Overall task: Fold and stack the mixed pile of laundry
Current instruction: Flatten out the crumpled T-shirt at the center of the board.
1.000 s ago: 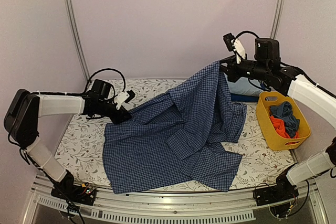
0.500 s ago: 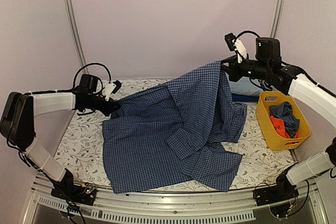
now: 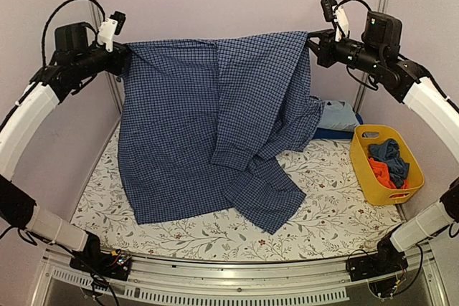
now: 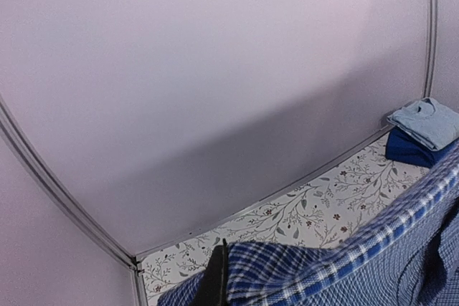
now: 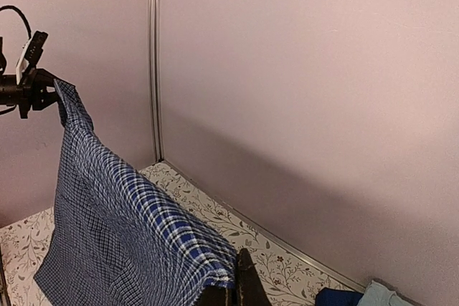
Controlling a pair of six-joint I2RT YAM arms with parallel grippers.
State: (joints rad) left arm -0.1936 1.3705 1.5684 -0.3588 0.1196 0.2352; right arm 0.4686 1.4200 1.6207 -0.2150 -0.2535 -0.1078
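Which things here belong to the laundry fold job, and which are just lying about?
Job: blue checked shirt, hung between left claw and right claw; navy garment and orange garment in the yellow basket; folded stack at the back.
Lying about: yellow basket; floral table cover.

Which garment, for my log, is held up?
The blue checked shirt, lifted by its top edge; the folded pieces lie stacked, others sit in the yellow basket.
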